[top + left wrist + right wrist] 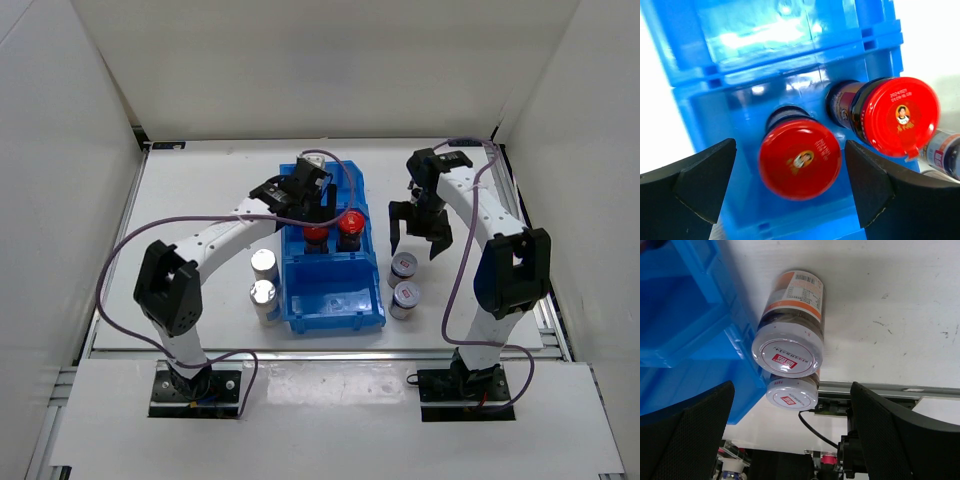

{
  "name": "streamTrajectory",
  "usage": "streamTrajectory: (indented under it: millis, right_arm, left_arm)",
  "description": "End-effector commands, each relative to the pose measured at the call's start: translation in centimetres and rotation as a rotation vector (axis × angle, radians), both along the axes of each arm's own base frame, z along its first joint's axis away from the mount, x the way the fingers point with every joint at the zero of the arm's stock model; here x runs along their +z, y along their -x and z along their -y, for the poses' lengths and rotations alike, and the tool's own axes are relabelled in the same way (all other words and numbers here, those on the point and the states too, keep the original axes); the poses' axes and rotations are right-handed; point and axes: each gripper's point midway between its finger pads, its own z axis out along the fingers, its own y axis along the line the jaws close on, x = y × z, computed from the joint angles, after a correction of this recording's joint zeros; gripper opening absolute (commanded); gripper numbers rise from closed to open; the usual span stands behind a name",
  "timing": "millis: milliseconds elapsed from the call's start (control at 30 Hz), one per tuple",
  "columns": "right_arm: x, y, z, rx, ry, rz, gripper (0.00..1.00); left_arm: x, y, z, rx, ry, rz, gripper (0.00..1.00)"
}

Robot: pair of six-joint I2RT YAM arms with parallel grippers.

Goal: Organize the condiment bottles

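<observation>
1. Black fingers (695, 185) of the left gripper (790, 165) filled the lower corners of the left wrist view. The jaws stood wide apart on either side of the first red-capped bottle (800, 159), with no contact visible.
2. At the right of that bottle, just beside it, stood the second red-capped bottle (900, 115). Both were upright in the middle compartment of the blue bin (705, 100).
3. Over the white table (200, 190), at the bin's right side, the right gripper (792, 410) hung with its jaws spread, holding nothing.
4. Below the right gripper stood the farther grey-lidded bottle (787, 352) and the nearer grey-lidded bottle (791, 392). Each lid bore a red mark. Both were upright on the table, one behind the other, just beside the bin's right wall; whether they touched could not be told.
5. Outside the bin's left wall stood the farther silver-topped bottle (264, 264) and the nearer silver-topped bottle (263, 293). Both were upright on the table, close together in a line.
</observation>
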Motion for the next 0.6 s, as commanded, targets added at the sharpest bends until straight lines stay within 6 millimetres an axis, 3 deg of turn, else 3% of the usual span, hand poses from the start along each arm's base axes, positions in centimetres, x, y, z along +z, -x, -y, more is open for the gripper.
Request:
streamTrajectory:
  millis: [0,100,133,233,300,333,400,433,567]
  right_arm:
    - [-0.9,0.4,-0.2,0.021,-0.004,-0.022,1.0]
    - [-1.7,0.7,-0.2,0.021,-0.007,-0.045,1.0]
    - [-2.0,0.5,-0.3,0.021,-0.006,-0.047,1.0]
    - [-2.8,0.8,-0.3,0.032,0.011,-0.062,1.0]
    - [-3.8,0.9,-0.6,0.041,0.02,-0.089,1.0]
    - [-4.1,1.0,-0.5,0.041,0.021,-0.091,1.0]
    - [-5.1,1.2,-0.6,0.041,0.041,-0.123,1.0]
    - [-5.4,1.0,-0.7,0.032,0.042,-0.124,0.92]
    - [-6.4,0.6,-0.9,0.023,0.05,-0.154,0.7]
  left_arm:
    - [6.4,-0.3,-2.2,0.012,0.054,0.138,1.0]
    - [8.8,-0.4,-4.1,0.031,0.044,0.198,1.0]
    - [11.0,-0.3,-5.5,0.041,0.045,0.252,1.0]
    - [15.0,0.1,-8.3,0.055,0.054,0.348,1.0]
    - [16.0,0.7,-9.9,0.06,0.044,0.359,1.0]
    - [16.4,0.9,-11.6,0.092,0.046,0.363,1.0]
    - [14.6,1.8,-13.9,0.124,0.012,0.304,1.0]
    - [14.8,2.2,-15.8,0.176,0.017,0.304,1.0]
    - [12.8,3.7,-18.9,0.259,0.053,0.263,1.0]
